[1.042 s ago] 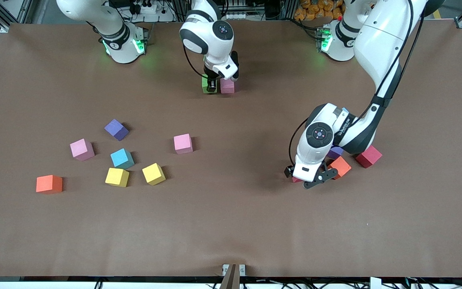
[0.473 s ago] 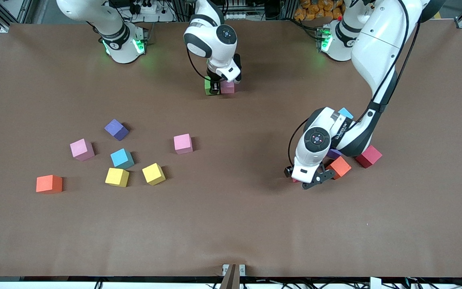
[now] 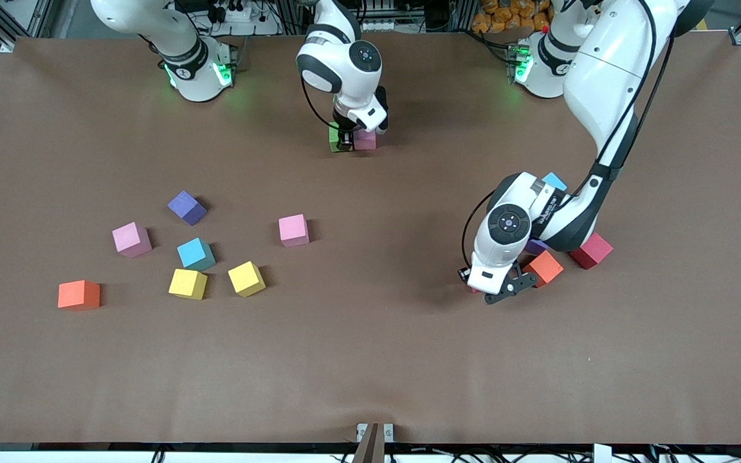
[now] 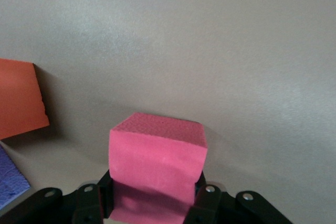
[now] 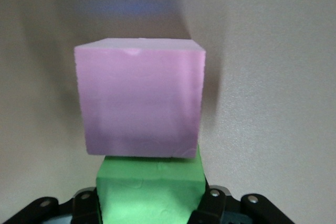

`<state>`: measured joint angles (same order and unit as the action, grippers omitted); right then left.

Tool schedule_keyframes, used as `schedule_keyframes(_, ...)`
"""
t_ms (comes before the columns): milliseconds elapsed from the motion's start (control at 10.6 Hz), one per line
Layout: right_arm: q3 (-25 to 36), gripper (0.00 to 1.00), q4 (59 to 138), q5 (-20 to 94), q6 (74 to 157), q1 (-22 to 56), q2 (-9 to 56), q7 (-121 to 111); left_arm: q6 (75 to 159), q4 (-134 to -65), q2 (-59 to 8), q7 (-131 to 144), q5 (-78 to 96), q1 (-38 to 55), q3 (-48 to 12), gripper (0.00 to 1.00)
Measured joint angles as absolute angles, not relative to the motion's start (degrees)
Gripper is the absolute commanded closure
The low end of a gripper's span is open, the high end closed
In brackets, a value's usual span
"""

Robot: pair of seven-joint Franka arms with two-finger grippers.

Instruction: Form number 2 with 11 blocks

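Observation:
My left gripper (image 3: 478,287) is down at the table and shut on a crimson block (image 4: 157,163), whose sides sit between the black fingers (image 4: 207,196); the arm hides most of this block in the front view. My right gripper (image 3: 343,139) is shut on a green block (image 5: 149,190) near the robots' bases. That green block (image 3: 334,136) rests against a pink block (image 5: 139,98) on the table. No number 2 stands in view.
Next to the left gripper lie an orange block (image 3: 545,267), a purple one (image 3: 536,245), a crimson one (image 3: 592,250) and a cyan one (image 3: 554,181). Several loose blocks lie toward the right arm's end, among them pink (image 3: 294,229), yellow (image 3: 246,278) and orange (image 3: 78,294).
The left gripper's fingers have closed on the crimson block. The right gripper has shifted slightly with the green block beside the pink one.

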<state>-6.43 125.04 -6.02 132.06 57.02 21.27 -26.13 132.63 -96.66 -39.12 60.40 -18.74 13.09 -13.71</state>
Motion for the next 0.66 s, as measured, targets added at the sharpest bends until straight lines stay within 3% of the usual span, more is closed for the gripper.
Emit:
schedule_keyframes(284,-6.46,1.0,124.78,-6.02,132.62,57.38,21.82,-26.13,132.63,-95.73,-39.07,60.41,-18.74,13.73,-14.12,0.44)
schedule_keyframes(379,-6.46,0.91,124.49,-6.02,132.64,57.48,22.02,-26.12,132.46,-95.63,-38.82,60.41,-18.74,13.78,-14.25,0.44)
schedule_keyframes(473,-6.46,0.01,124.15,-6.02,132.64,57.49,22.25,-26.13,131.91,-95.63,-38.42,60.41,-18.74,13.77,-14.27,0.44)
schedule_keyframes(663,-6.46,0.0,123.49,-6.02,132.64,57.54,22.63,-26.13,129.68,-95.63,-37.25,60.42,-18.74,13.76,-14.3,0.44)
